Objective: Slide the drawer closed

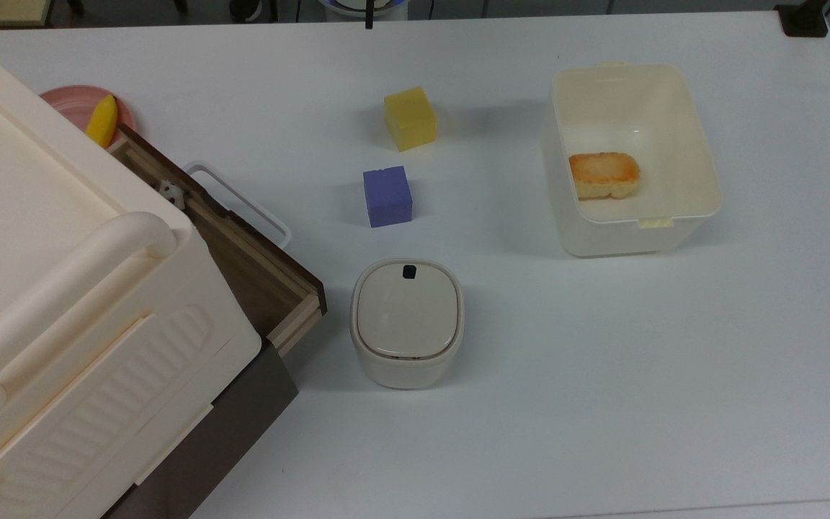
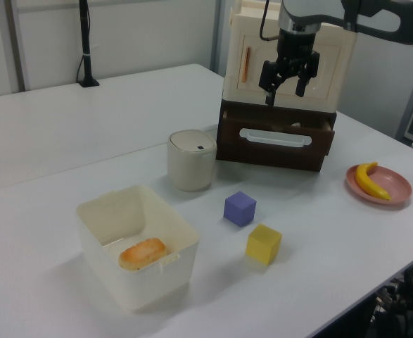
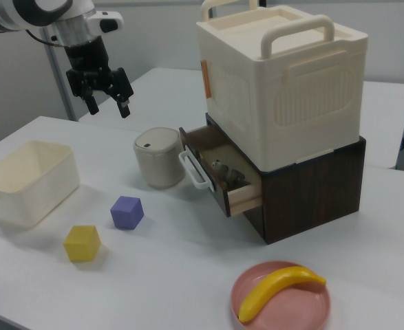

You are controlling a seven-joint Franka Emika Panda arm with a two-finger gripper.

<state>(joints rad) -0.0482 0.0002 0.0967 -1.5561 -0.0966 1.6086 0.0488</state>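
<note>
I see the drawer (image 3: pixel 222 180) standing partly open at the base of the cream cabinet (image 3: pixel 281 82), its white handle (image 3: pixel 193 170) facing the side where the cubes lie on the bench (image 1: pixel 530 404). Something small and grey lies inside it. My gripper (image 2: pixel 288 77) hangs in the air above the drawer in the left view, jaws spread and holding nothing. A purple cube (image 1: pixel 387 196) and a yellow cube (image 1: pixel 410 118) sit near each other, well apart from the bin (image 1: pixel 703 166).

You get bright, even overhead light; soft shadows sit beside things on the desk (image 1: pixel 602 375), no glare.
</note>
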